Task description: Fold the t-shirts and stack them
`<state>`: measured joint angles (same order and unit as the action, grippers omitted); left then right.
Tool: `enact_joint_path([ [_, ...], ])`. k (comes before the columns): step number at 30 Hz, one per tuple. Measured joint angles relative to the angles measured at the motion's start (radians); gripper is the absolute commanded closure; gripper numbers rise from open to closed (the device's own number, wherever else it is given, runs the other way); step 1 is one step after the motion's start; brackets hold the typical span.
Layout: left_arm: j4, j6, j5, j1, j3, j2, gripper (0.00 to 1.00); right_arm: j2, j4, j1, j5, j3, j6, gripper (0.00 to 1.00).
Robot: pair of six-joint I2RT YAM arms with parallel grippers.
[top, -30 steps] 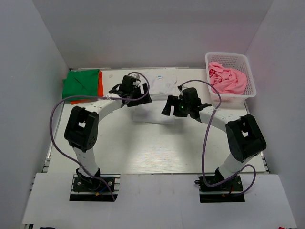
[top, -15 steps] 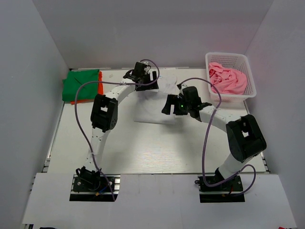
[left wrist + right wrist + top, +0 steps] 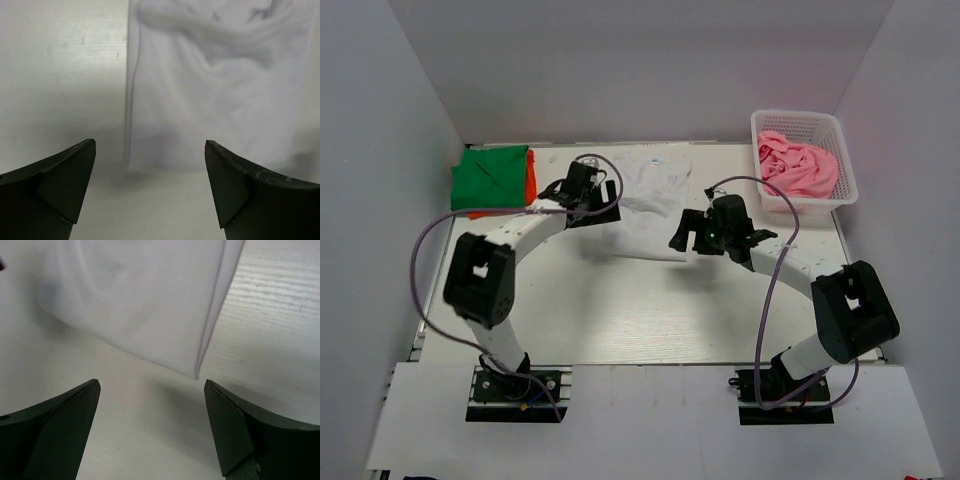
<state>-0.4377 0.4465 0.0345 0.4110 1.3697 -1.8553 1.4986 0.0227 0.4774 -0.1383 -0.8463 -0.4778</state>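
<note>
Left gripper [image 3: 150, 144] is standing wide open with nothing between its fingers, and is hovering over the near left corner of the white t-shirt [image 3: 210, 100]. Right gripper [image 3: 152, 382] is likewise gaping wide and gripping nothing, and is facing the near right corner of the same shirt. In the overhead view the two are sitting at opposite side edges of the cloth, left gripper [image 3: 582, 190] and right gripper [image 3: 692, 232].

White t-shirt is lying spread on the far middle of the table [image 3: 620, 310], partly folded into a rough rectangle. It is showing wrinkles toward its far end, and its near hem is running straight.

Green t-shirt [image 3: 490, 175] is resting folded at the far left corner. It is lying on top of the orange t-shirt [image 3: 531, 180], which is peeking out along its right side.

Pink t-shirt [image 3: 800, 165] is sitting bunched up inside the white lattice basket [image 3: 847, 182] at the far right corner, well apart from the white one.
</note>
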Motion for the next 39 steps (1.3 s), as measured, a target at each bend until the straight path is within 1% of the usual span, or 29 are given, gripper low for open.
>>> enact_joint_path([
  [2,0.039,0.027,0.0,0.006,-0.157,0.149,0.0,0.0,0.003,0.0,-0.005,0.027,-0.017,0.1],
  [5,0.084,0.06,-0.024,0.011,-0.286,0.247,0.0,0.006,0.005,0.0,-0.026,0.053,-0.034,0.1],
  [7,0.103,0.075,-0.035,0.013,-0.332,0.243,0.0,0.015,0.008,0.0,-0.041,0.058,-0.044,0.1],
  [9,0.104,0.084,-0.04,0.015,-0.351,0.212,0.04,0.027,0.016,0.0,-0.055,0.059,-0.052,0.1],
  [10,0.102,0.09,-0.042,0.015,-0.352,0.191,0.09,0.034,0.023,0.0,-0.061,0.059,-0.056,0.1],
  [13,0.105,0.099,-0.043,0.015,-0.352,0.139,0.14,0.055,0.04,0.0,-0.075,0.059,-0.067,0.1],
  [14,0.105,0.102,-0.043,0.015,-0.352,0.127,0.2,0.062,0.042,0.0,-0.077,0.059,-0.07,0.1],
  [18,0.116,0.109,-0.042,0.014,-0.352,0.114,0.3,0.097,0.053,0.0,-0.08,0.059,-0.076,0.2],
  [19,0.118,0.109,-0.043,0.015,-0.352,0.112,0.33,0.106,0.055,0.0,-0.08,0.059,-0.078,0.26],
  [21,0.13,0.111,-0.047,0.015,-0.355,0.11,0.39,0.125,0.056,0.0,-0.082,0.059,-0.081,0.35],
  [23,0.144,0.113,-0.055,0.015,-0.364,0.11,0.43,0.141,0.056,0.0,-0.081,0.059,-0.087,0.4],
  [26,0.163,0.113,-0.065,0.014,-0.368,0.104,0.54,0.155,0.068,0.0,-0.08,0.059,-0.093,0.48],
  [27,0.171,0.113,-0.068,0.015,-0.367,0.098,0.61,0.16,0.074,0.0,-0.079,0.059,-0.095,0.49],
  [30,0.187,0.117,-0.072,0.014,-0.365,0.085,0.72,0.178,0.097,0.0,-0.07,0.059,-0.095,0.65],
  [31,0.188,0.116,-0.073,0.014,-0.364,0.082,0.78,0.185,0.104,0.0,-0.071,0.059,-0.096,0.71],
  [32,0.188,0.118,-0.076,0.014,-0.36,0.078,0.83,0.19,0.111,0.0,-0.071,0.059,-0.096,0.81],
  [33,0.191,0.119,-0.077,0.014,-0.36,0.076,0.85,0.193,0.111,0.0,-0.064,0.058,-0.096,0.82],
  [34,0.192,0.118,-0.078,0.014,-0.36,0.075,0.91,0.196,0.111,-0.001,-0.063,0.059,-0.097,0.82],
  [35,0.193,0.119,-0.079,0.014,-0.36,0.075,0.92,0.196,0.111,-0.001,-0.056,0.059,-0.098,0.82],
  [37,0.195,0.114,-0.08,0.014,-0.36,0.075,0.93,0.196,0.116,-0.002,-0.044,0.06,-0.1,0.74],
  [38,0.195,0.114,-0.08,0.014,-0.36,0.075,0.99,0.195,0.119,-0.002,-0.041,0.06,-0.101,0.69],
  [39,0.195,0.114,-0.081,0.014,-0.36,0.075,0.99,0.194,0.121,-0.002,-0.036,0.06,-0.103,0.64],
])
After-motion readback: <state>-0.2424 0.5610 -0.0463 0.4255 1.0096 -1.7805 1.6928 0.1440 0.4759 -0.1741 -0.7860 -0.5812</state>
